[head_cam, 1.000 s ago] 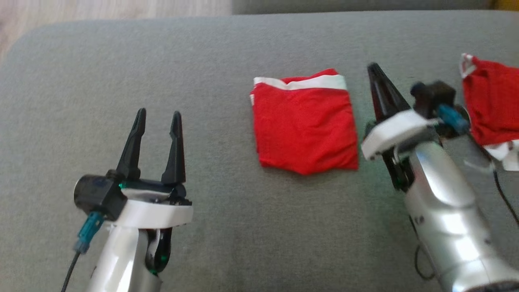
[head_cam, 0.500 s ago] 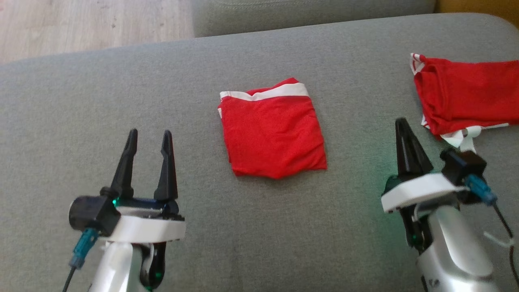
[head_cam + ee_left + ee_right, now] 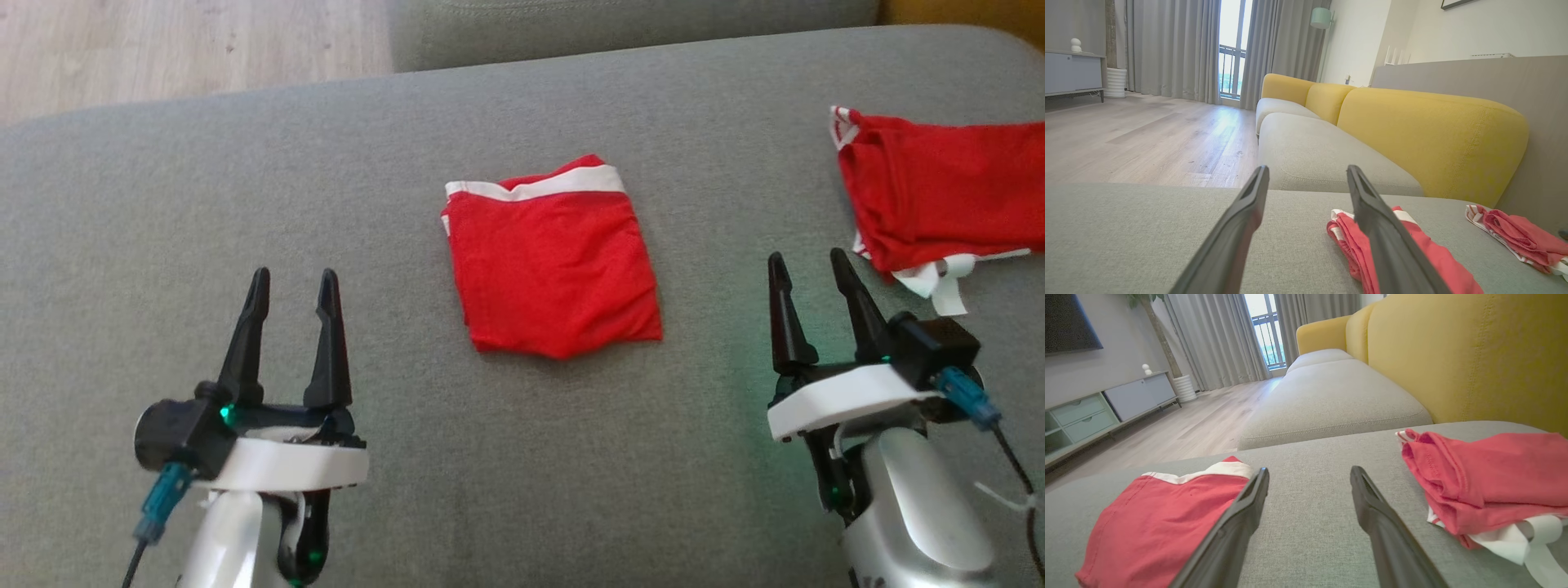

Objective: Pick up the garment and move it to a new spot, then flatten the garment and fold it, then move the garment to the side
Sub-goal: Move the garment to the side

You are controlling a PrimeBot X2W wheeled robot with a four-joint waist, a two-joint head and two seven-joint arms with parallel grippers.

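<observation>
Head view: the folded red garment (image 3: 553, 261) lies flat on the grey sofa cushion (image 3: 204, 196). To its lower left hovers the left gripper (image 3: 294, 282), to its lower right the right gripper (image 3: 808, 263), both with jaws wide and empty. Far right of it lies a second red garment (image 3: 939, 196), crumpled.

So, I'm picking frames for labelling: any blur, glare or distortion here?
Head view: slightly soft, green glow on the cushion beside the right tool. Left wrist view: window blown out, left tool blurry near the lens. Right wrist view: wide-angle stretch, folded garment sharp.
</observation>
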